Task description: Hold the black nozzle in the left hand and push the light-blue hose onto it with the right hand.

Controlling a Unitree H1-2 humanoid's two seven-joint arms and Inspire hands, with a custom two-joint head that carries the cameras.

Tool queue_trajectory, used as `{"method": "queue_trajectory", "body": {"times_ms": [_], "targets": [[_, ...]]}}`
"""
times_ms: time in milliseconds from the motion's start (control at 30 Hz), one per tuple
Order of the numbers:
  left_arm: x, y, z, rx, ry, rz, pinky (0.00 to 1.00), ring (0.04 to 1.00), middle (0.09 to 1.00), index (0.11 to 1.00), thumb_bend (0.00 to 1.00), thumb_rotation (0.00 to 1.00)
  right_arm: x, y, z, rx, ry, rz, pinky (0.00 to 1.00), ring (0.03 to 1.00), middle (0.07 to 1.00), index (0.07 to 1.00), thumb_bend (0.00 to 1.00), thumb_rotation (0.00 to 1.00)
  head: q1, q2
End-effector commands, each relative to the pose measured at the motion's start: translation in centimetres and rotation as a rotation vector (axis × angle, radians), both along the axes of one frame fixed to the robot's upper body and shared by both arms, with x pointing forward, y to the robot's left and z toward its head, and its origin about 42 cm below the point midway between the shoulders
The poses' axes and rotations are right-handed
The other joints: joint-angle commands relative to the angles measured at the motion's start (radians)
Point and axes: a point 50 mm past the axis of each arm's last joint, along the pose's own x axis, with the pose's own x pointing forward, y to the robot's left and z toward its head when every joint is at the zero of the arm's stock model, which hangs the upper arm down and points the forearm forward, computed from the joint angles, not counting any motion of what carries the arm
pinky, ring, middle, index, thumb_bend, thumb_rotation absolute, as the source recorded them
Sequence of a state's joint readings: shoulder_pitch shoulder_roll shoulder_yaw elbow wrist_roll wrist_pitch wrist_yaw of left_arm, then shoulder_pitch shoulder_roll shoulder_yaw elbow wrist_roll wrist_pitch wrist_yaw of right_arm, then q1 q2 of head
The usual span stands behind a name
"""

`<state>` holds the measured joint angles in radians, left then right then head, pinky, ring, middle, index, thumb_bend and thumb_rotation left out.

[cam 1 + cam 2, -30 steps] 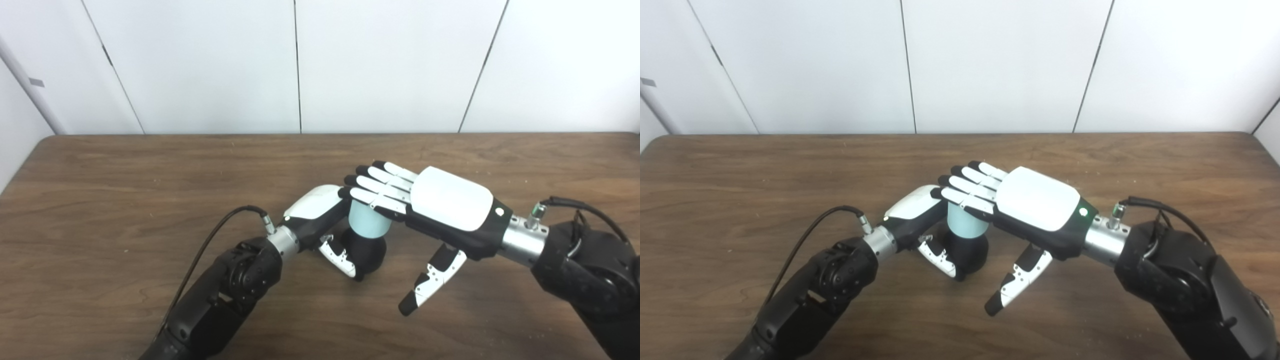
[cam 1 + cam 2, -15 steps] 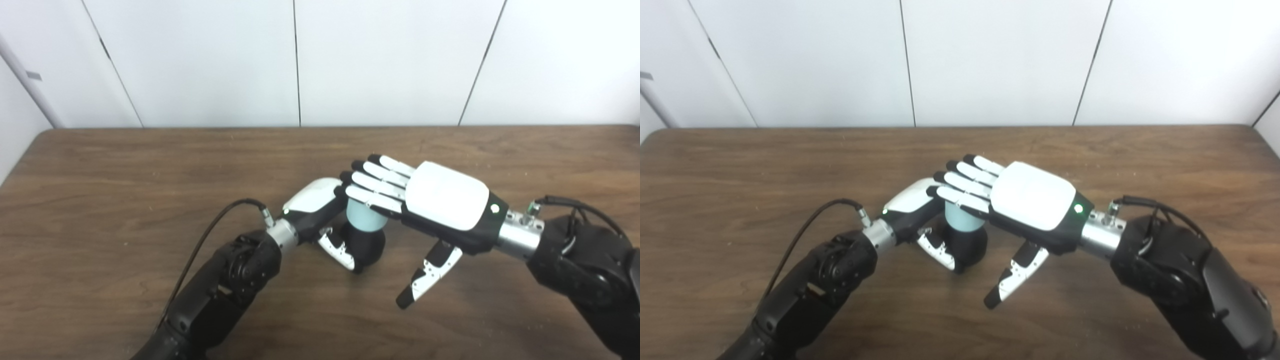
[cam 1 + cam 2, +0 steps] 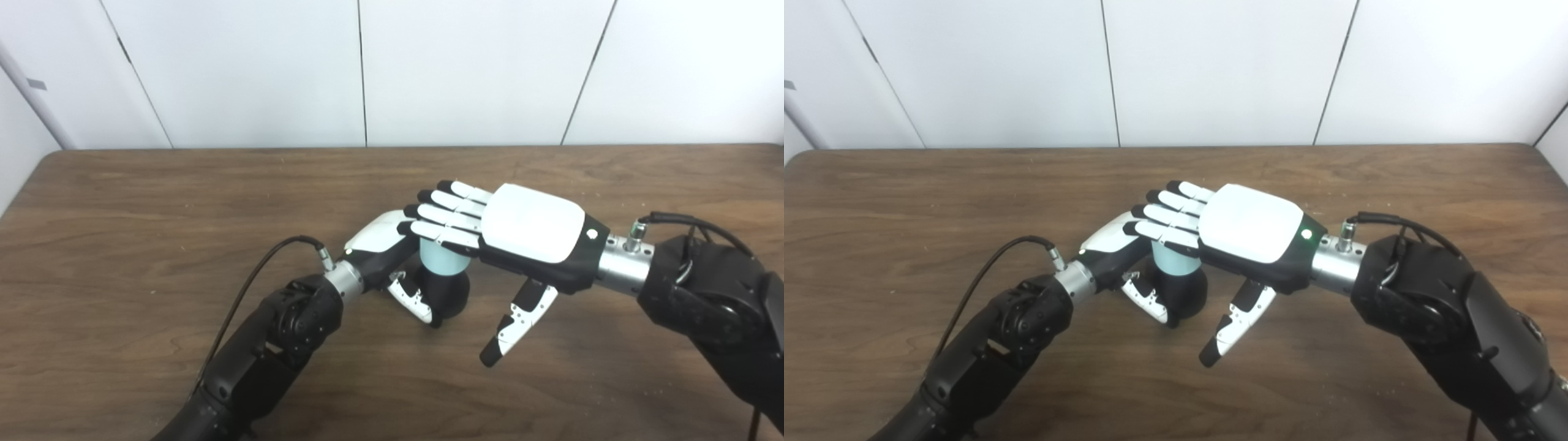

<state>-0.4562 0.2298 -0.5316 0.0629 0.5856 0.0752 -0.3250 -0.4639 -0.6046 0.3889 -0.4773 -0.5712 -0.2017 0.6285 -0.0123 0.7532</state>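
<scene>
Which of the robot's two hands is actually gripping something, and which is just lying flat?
The left hand grips the black nozzle, fingers curled around it. The right hand lies flat, fingers straight, on top of the light-blue hose.

My right robot hand (image 3: 527, 236) wears a smooth, glossy white plastic shell over matt black plastic, with a brushed metal wrist collar. My left robot hand (image 3: 392, 248) has the same white and black plastic finish. The short light-blue hose (image 3: 444, 260) looks smooth and matt; the rounded black nozzle (image 3: 450, 294) shows a dull sheen. The dark brown wood-grain bench (image 3: 122, 220) looks smooth, faintly satin.
</scene>
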Motion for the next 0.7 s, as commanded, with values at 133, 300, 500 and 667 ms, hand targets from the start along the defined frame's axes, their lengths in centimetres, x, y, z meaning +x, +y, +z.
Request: {"method": "queue_trajectory", "body": {"times_ms": [133, 300, 500, 667], "targets": [[-0.5, 1.4, -2.9, 0.116, 0.118, 0.029, 1.00, 0.613, 0.468, 0.494, 0.53, 0.00, -0.3, -0.1, -1.2, -0.048, 0.080, 0.023, 1.00, 1.000, 1.000, 0.982, 0.72, 0.76, -0.005, -0.001], [-0.4, 1.4, -2.9, 0.113, 0.122, 0.029, 1.00, 0.607, 0.467, 0.494, 0.53, 0.00, -0.3, -0.6, -1.2, -0.002, 0.104, -0.037, 1.00, 1.000, 1.000, 0.975, 0.70, 0.76, -0.002, 0.001], [-0.5, 1.5, -2.8, 0.111, 0.121, 0.026, 1.00, 0.600, 0.463, 0.496, 0.53, 0.00, -0.5, -1.0, -1.4, 0.030, 0.127, -0.095, 0.97, 1.000, 1.000, 0.977, 0.68, 0.76, -0.003, 0.004], [-0.4, 1.6, -2.8, 0.113, 0.127, 0.029, 1.00, 0.599, 0.462, 0.496, 0.53, 0.00, -0.7, -0.9, -1.4, 0.067, 0.135, -0.084, 0.94, 0.993, 1.000, 0.978, 0.66, 0.75, -0.002, 0.005]]}}
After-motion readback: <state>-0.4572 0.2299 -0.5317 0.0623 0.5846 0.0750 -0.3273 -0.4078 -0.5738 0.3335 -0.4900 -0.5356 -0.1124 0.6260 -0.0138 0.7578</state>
